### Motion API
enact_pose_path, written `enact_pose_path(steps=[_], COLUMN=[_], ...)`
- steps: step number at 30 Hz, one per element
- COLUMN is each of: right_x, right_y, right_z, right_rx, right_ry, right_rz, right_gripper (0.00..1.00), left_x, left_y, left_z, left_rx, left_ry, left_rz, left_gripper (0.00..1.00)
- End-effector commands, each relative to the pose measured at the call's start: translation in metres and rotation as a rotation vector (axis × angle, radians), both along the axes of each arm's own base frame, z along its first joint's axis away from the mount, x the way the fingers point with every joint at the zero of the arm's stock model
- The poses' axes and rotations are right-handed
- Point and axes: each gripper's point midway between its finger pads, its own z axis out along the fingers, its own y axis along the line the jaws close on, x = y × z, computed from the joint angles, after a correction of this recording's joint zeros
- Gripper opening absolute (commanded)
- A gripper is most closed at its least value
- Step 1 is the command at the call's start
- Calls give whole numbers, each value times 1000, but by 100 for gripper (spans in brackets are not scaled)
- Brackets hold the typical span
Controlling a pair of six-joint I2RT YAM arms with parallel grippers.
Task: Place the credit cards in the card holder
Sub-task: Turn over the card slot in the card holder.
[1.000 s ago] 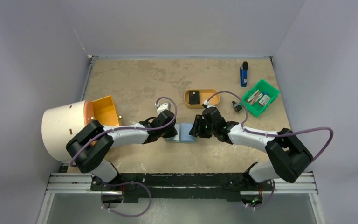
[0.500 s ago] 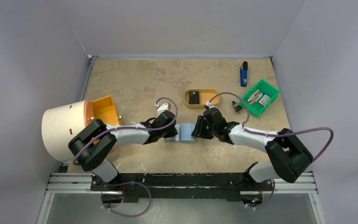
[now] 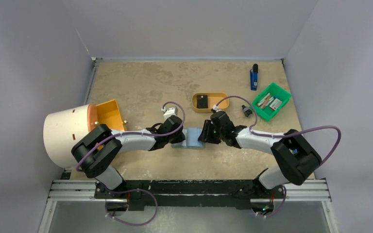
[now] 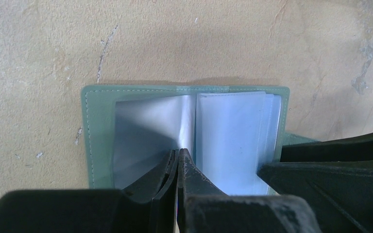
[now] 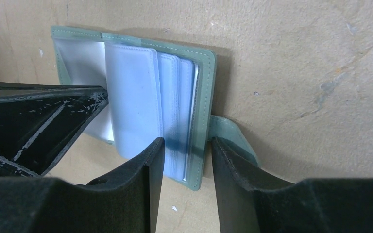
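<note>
Left pincer (image 4: 178, 154) is pinched together on a clear sleeve (image 4: 150, 126). Right pincer (image 5: 187, 141), half apart, straddles the right cover. Both arms stretch low inward. The open card holder (image 3: 192, 137) lies on the bench (image 3: 141, 87), 6 o'clock of the tan tray (image 3: 222, 97).

- We find the sage-green soft fold-over card holder (image 3: 190, 137) between the left gripper (image 3: 178, 139) and the right gripper (image 3: 204, 137).
- Behind it sits the tan oval plastic tray (image 3: 219, 103), a small black square item (image 3: 203, 102) inside.
- Right of that tray stands the green plastic bin (image 3: 264, 114).
</note>
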Motion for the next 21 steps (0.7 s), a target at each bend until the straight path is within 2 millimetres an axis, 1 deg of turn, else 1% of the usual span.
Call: enact_pose_path(steps=[1,8,13,21], right_x=[3,9,9,6], right_y=[2,8,18,24], right_z=[-3,-9,-13,-12], right_rx=[-14,-24,-2,33], right_ry=[5,4,30,32], right_rz=[22,50,75,93], right_gripper=[44,44,47,49], left_x=[-5,-6,-5,-5], left_y=[8,7,7,7], left_z=[-14,-15,-14,-16], left_rx=[47,44,43,49], left_ry=[17,19,14,18], left_rz=[-5,-8,-11,-15], left_gripper=[0,0,0,0])
